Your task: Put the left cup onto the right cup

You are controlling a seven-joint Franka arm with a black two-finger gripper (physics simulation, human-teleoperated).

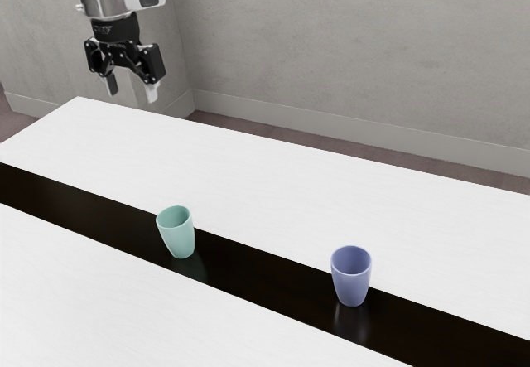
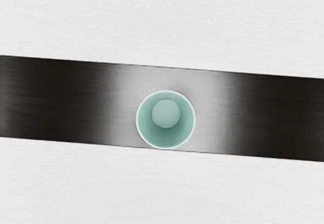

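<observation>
A long white matte table (image 1: pixel 290 185) takes up most of the exterior view. A glossy black band (image 1: pixel 257 272) runs across it at a slant, from the exterior view's left edge down to its lower right, with a white surface on either side. The band is polished enough to carry faint reflections of what stands on it. Behind the table rises a grey, concrete-look wall (image 1: pixel 348 36) with a pale skirting board (image 1: pixel 356 127) at its foot and a strip of brown floor (image 1: pixel 273 131) below that.

A smooth mint-green cup (image 1: pixel 176 231) with no handle stands on the black band toward the exterior view's left. It is upright, with its long axis vertical, its open mouth facing up and its body tapering to a narrower base. In the wrist view the mint-green cup (image 2: pixel 165 119) is seen straight down its axis. The round rim rings the smaller pale bottom inside, and the rim comes close to one edge of the band (image 2: pixel 61 100).

A smooth lavender-blue cup (image 1: pixel 351 275) of the same shape stands on the band well apart from it, toward the exterior view's right. It is also upright, with its mouth up.

The black two-finger gripper (image 1: pixel 132 94) hangs high above the table's far corner at the exterior view's upper left. It points downward and its fingers are spread apart in open air, well clear of both cups.
</observation>
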